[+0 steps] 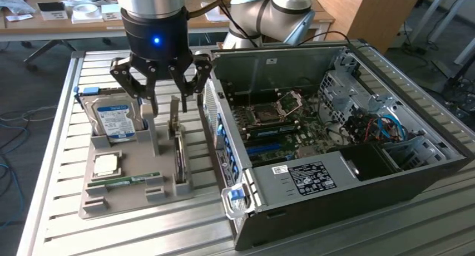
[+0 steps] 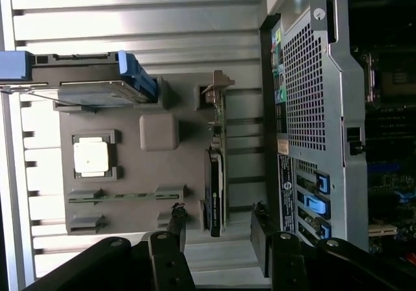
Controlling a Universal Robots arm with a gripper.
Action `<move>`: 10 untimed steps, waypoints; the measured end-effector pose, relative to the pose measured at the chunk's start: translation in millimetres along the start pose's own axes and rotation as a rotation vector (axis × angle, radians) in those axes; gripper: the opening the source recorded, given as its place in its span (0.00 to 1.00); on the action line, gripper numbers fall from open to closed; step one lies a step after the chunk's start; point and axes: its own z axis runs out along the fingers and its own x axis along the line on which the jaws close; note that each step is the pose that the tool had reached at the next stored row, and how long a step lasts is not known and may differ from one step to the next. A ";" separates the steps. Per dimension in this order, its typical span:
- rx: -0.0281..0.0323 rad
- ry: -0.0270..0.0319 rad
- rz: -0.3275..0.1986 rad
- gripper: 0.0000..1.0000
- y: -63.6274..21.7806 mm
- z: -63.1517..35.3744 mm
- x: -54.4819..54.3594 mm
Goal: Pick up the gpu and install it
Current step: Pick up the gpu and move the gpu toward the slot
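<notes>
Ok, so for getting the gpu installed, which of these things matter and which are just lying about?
For the job:
gpu, standing on edge in the holder
gripper, open above it
computer case, side open

Lying about:
hard drive
CPU chip
RAM stick

Bright light, glare on the table (image 2: 143, 25)

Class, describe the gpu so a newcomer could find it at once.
On the exterior view's left of the open computer case lies a grey parts tray. The gpu stands on edge in its slot nearest the case, below the open claw. Unlike the blue-labelled hard drive and slim RAM stick, it is a green board with a black cooler.
</notes>
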 end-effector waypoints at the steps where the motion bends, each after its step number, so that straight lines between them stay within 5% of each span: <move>1: 0.0000 0.0000 0.000 0.53 0.0 0.7 0.0; 10: -0.0001 0.0000 0.000 0.53 0.0 1.1 0.0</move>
